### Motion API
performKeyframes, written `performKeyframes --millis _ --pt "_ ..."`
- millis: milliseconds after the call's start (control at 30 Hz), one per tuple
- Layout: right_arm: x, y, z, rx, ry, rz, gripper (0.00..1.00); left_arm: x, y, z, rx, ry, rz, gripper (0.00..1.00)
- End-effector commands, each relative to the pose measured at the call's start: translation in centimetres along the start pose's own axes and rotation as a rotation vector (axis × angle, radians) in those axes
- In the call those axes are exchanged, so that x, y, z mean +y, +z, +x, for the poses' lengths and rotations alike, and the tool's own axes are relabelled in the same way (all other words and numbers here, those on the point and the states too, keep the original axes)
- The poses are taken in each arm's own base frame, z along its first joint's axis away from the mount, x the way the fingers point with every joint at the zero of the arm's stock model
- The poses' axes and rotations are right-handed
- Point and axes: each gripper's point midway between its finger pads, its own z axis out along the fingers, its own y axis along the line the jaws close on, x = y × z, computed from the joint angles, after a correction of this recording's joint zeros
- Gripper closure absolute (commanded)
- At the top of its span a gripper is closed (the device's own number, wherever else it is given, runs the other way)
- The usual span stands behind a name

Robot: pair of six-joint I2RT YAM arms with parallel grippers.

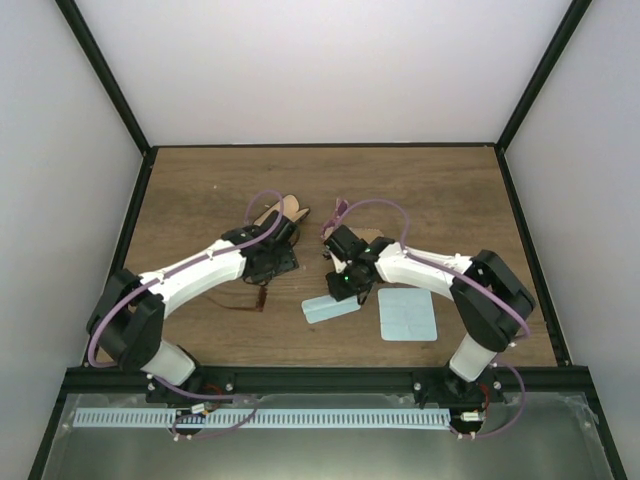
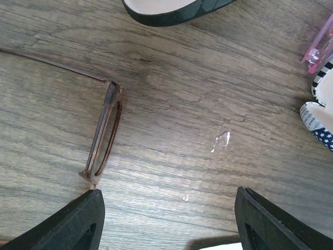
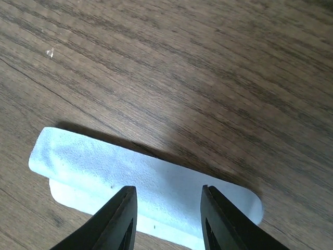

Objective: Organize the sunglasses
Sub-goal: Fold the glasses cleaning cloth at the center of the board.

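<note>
The sunglasses (image 2: 106, 130) lie on the table (image 2: 208, 94) just outside the left gripper (image 2: 167, 198), its fingers wide apart and empty, so a descent there could pin the frame; the right gripper (image 3: 169, 192), fingers parted seemingly just above the folded blue cloth (image 3: 93, 161), could drag it.

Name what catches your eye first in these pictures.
The white left arm and right arm lean in over the wooden table toward its middle. The amber-brown sunglasses lie on the wood by the open left gripper. A folded light blue cloth lies under the open right gripper, a flat light blue cloth to its right.
</note>
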Motion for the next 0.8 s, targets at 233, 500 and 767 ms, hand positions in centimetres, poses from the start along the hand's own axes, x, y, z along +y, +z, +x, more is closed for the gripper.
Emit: performKeyframes --millis 233,500,767 --pt "1.8 1.2 0.3 0.046 -0.020 -0.016 0.66 1.4 0.9 0.2 0.024 0.012 -0.024 0.29" --pt "1.2 2.0 0.9 0.069 -0.024 0.018 0.83 1.7 1.1 0.2 0.026 0.016 -0.032 0.29" --pt "1.0 1.9 0.8 0.061 -0.032 0.027 0.99 2.2 1.2 0.6 0.030 0.006 -0.038 0.29"
